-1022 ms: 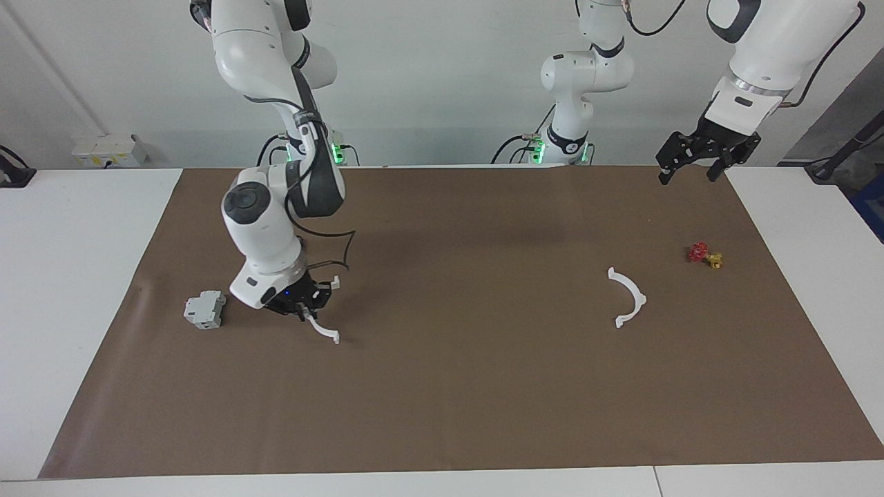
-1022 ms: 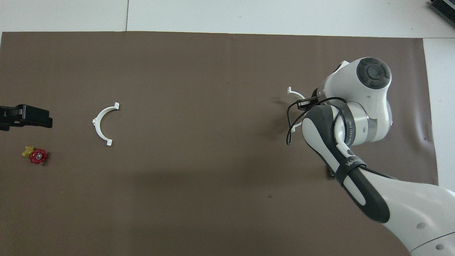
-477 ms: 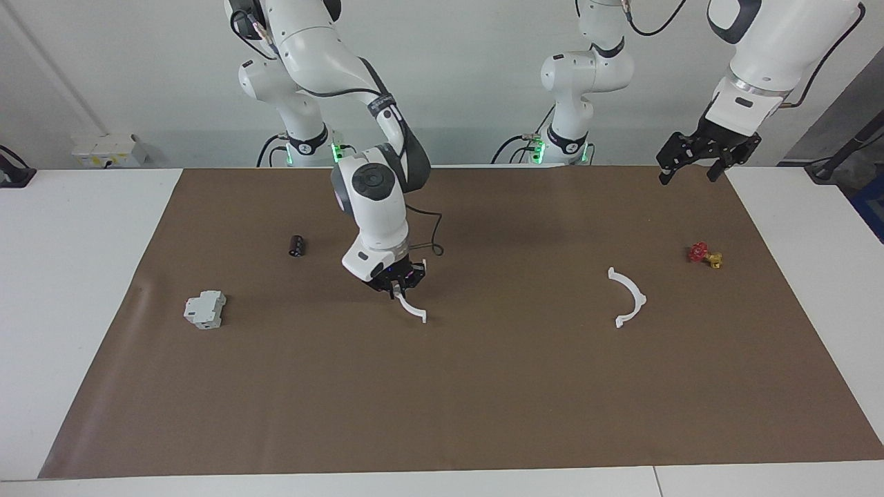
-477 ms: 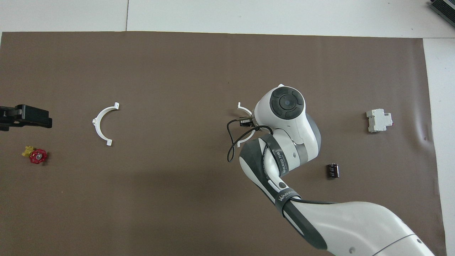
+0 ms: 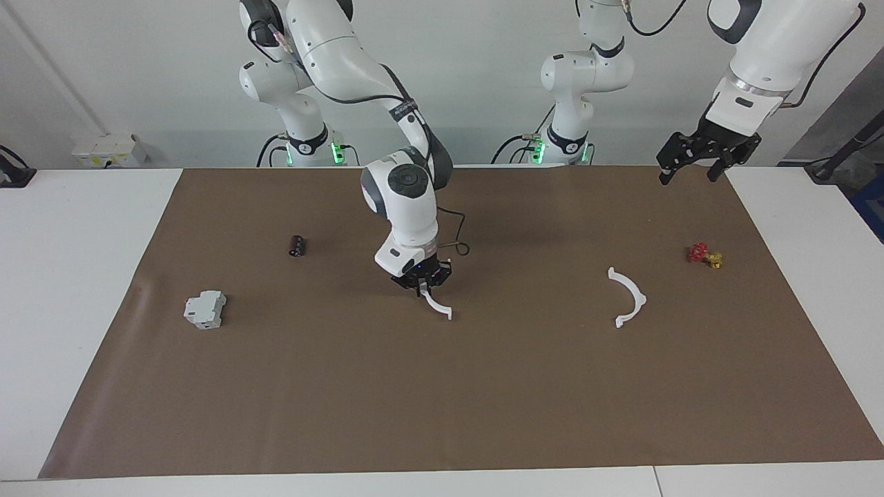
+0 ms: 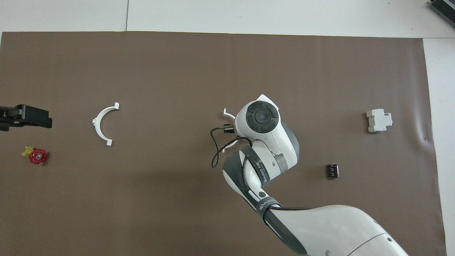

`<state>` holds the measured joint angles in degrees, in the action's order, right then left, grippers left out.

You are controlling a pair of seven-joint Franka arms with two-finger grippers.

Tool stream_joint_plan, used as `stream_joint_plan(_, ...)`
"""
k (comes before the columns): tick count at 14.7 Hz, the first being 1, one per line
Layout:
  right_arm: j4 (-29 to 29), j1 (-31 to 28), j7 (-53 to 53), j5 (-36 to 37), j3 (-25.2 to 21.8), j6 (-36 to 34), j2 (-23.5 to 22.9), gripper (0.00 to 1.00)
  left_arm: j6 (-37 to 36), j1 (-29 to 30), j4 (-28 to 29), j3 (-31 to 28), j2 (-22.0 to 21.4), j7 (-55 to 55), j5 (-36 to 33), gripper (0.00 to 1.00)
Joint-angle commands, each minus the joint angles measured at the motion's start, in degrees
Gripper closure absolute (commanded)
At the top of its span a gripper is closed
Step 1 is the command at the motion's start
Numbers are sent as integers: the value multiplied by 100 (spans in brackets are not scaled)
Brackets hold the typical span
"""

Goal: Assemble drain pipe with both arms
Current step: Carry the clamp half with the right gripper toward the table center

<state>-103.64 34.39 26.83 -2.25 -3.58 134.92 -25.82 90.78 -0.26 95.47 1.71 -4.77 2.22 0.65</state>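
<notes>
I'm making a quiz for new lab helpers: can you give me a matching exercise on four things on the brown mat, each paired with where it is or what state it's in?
Things:
1. half-ring with the right gripper
2. second half-ring
3. grey-white block
4. red and yellow valve

Places or states:
A. lying alone toward the right arm's end of the mat
B. lying free on the mat, toward the left arm's end, untouched
C. clamped in a shut gripper over the middle of the mat
D. beside the mat's edge, below the open, waiting left gripper

Pairs: 1-C, 2-B, 3-A, 4-D
</notes>
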Motion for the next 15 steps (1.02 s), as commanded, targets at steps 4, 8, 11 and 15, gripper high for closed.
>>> stream_joint_plan(4, 11, 147, 121, 199, -20, 236, -116, 100, 45, 79, 182, 22, -156, 24, 94, 0)
stream_joint_plan(8, -33, 156, 138, 207, -20, 271, -125, 100, 45, 79, 182, 22, -156, 24, 94, 0)
stream_joint_plan(11, -59, 165, 138, 207, -20, 271, -125, 100, 45, 79, 182, 22, -156, 24, 85, 0)
stream_joint_plan(15, -95, 165, 95, 207, -20, 271, -125, 100, 37, 79, 182, 22, -156, 15, 94, 0)
